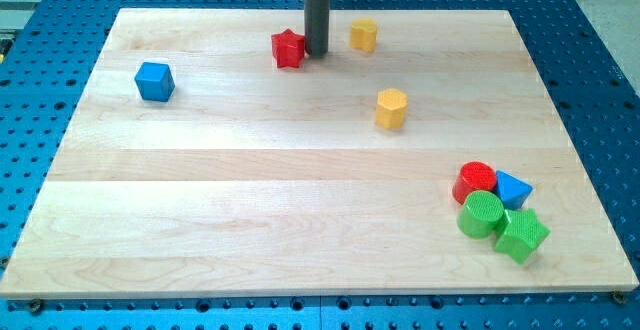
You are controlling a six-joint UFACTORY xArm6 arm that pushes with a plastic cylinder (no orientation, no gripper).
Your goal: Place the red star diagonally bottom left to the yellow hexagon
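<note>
My tip (pixel 317 52) seemingly touching red star (pixel 288 49) — rod's top cut off

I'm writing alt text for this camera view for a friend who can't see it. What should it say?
My tip rests right beside the red star, on its right, near the top of a wooden board. A yellow hexagon and a yellow heart lie to the right, a blue cube at the left; a red cylinder, blue triangle, green cylinder and green block cluster bottom right.
</note>
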